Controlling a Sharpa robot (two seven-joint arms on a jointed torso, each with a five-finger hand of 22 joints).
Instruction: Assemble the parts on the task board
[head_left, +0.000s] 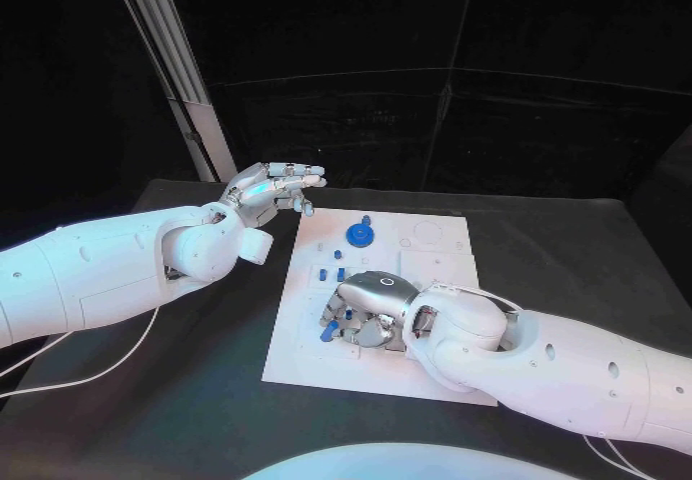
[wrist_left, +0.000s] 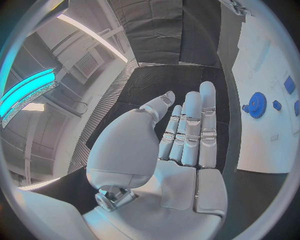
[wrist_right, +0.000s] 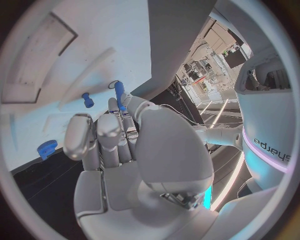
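The right robot hand is curling down over the small blue parts on the board's near-left area, grasp not discernible, while the left robot hand is hovering empty, fingers extended, off the far-left corner, farther from them.

Task board at the table's middle, a hand at each end

The task board lies on the table. A gear part sits near its far edge, small parts nearer; the left hand is held beyond its far-left corner, the right hand over its near-left area.
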